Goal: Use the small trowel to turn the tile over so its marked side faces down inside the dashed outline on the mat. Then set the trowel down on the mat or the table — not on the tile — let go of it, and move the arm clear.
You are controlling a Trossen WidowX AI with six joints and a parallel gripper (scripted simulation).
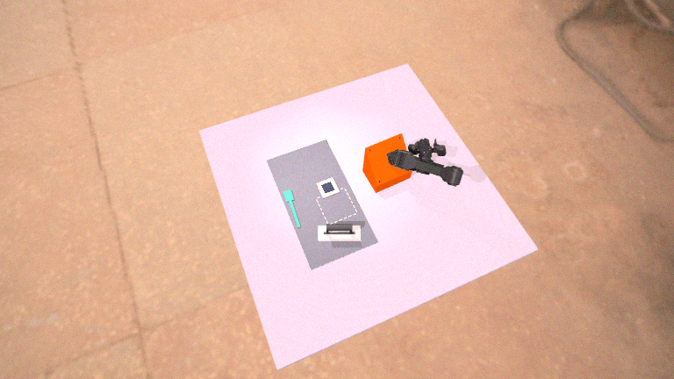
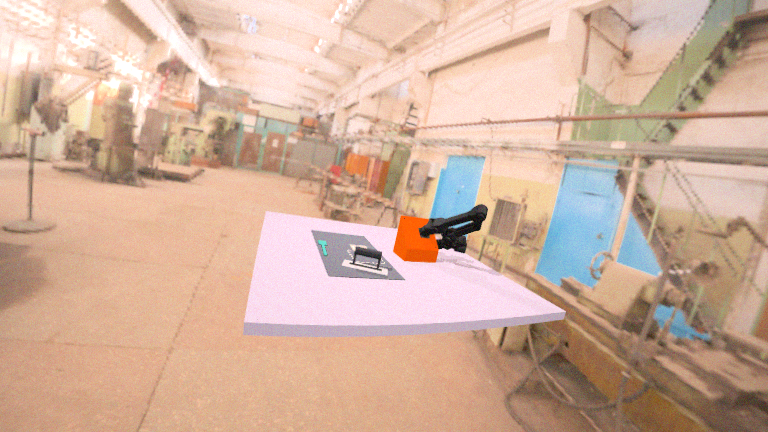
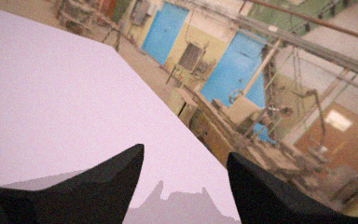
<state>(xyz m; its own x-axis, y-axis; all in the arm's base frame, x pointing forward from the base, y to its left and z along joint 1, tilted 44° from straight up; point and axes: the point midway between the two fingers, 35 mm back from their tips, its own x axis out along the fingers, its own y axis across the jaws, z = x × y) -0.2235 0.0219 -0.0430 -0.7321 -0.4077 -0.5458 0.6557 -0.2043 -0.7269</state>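
The tile (image 1: 327, 188), white with a dark square on its upper face, lies flat on the grey mat (image 1: 297, 166) (image 2: 334, 263). Its near edge is at the far side of the dashed outline (image 1: 356, 212). A trowel-like tool (image 1: 339, 238) (image 2: 368, 270) with a white rectangular blade and raised black handle rests just nearer than the outline, handle up. A teal tool (image 1: 294, 210) (image 2: 323, 246) with a square blade and straight handle lies along the mat's left side. My gripper (image 3: 185, 154) is open and empty, its fingers apart, away from the mat beyond the orange block.
The orange block (image 1: 380, 166) (image 2: 415, 246) stands on the pale table (image 1: 447, 246) (image 2: 294, 302) (image 3: 70, 93), right of the mat. My folded arm (image 1: 427, 166) (image 2: 453, 222) is over and beside it. The table edge cuts across the wrist view.
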